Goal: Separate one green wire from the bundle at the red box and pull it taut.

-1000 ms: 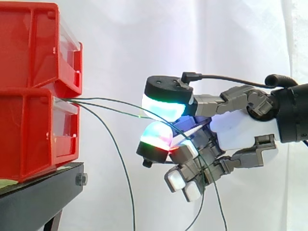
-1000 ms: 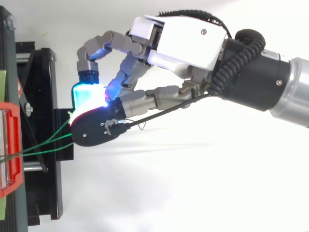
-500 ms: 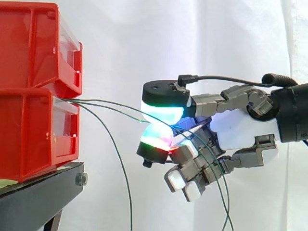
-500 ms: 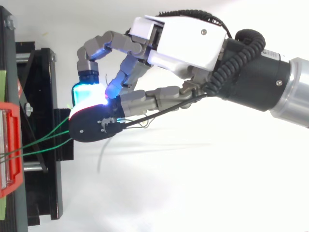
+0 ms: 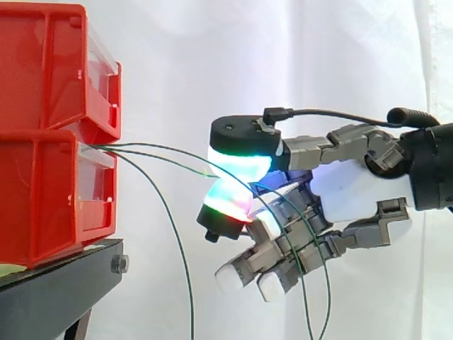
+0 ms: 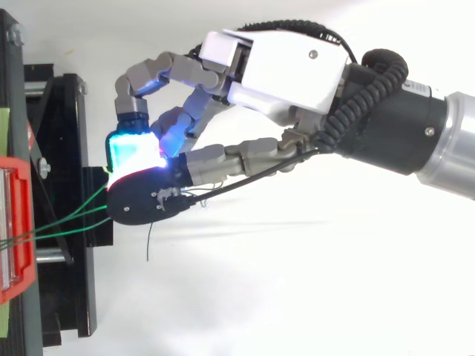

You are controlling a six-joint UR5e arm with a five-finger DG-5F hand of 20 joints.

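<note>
Stacked red bins (image 5: 42, 198) at left, on black stand (image 5: 60, 287). Green bundle (image 5: 106, 149) exits the front of the lower bin. The hand (image 5: 357, 190) sits right of the bins, clear of them, closed in a pinch. Two glowing fingertips (image 5: 237, 164) press together on one green wire (image 5: 173, 163), which runs nearly straight from bin to pads. Second wire (image 5: 283, 234) arcs on through the curled fingers and hangs down. Third wire (image 5: 173, 241) droops free between bin and hand.
</note>
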